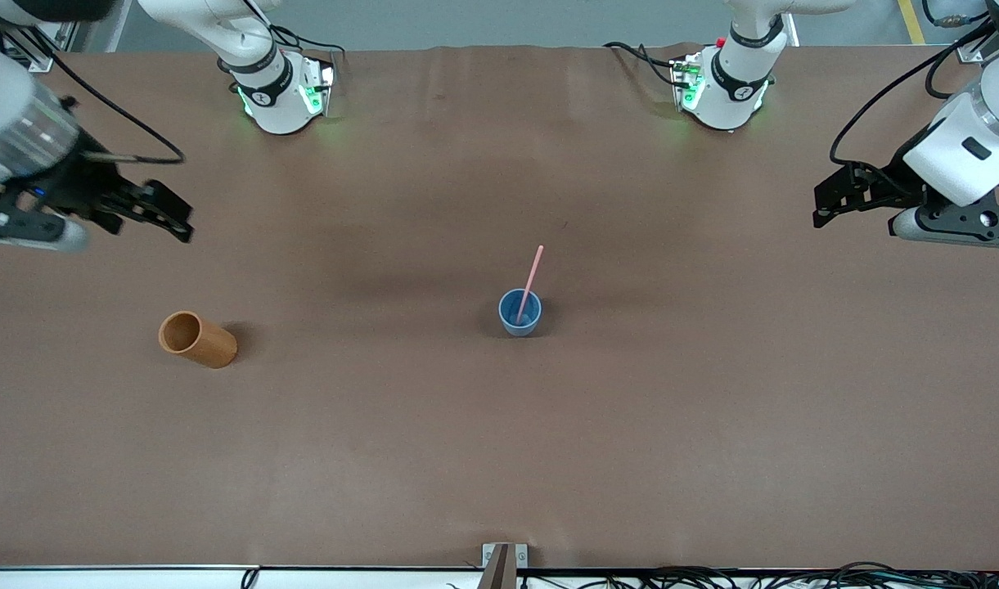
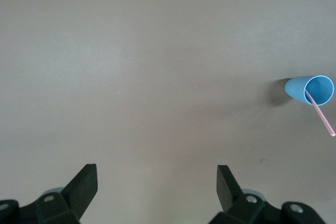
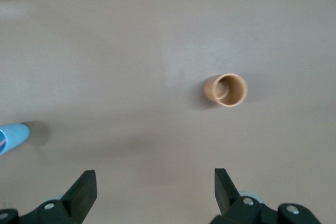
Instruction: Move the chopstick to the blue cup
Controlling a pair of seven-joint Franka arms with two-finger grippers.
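Chopstick (image 1: 531, 280) stands in the blue cup (image 1: 519, 312), its lower end inside on the cup's bottom and its pink shaft leaning against the rim, the upper end tilted away from the front camera. The cup stands upright on the brown surface (image 1: 499, 442) near its middle. In the left wrist view the same cup (image 2: 310, 90) shows its round mouth with the chopstick (image 2: 320, 114) sticking out past the rim.

Orange-brown cup (image 1: 197, 339) stands well apart from the blue one, toward the right arm's end of the surface and slightly nearer to the front camera; the right wrist view looks down into its open mouth (image 3: 226, 89), with an edge of the blue cup (image 3: 12, 137) at that picture's border.

Right gripper (image 1: 159, 214) hangs in the air over bare surface at the right arm's end, its fingers (image 3: 84, 190) spread wide and holding nothing. Left gripper (image 1: 834, 200) hangs over bare surface at the left arm's end, its fingers (image 2: 85, 184) likewise wide apart and empty. Neither gripper touches the cups or the chopstick.
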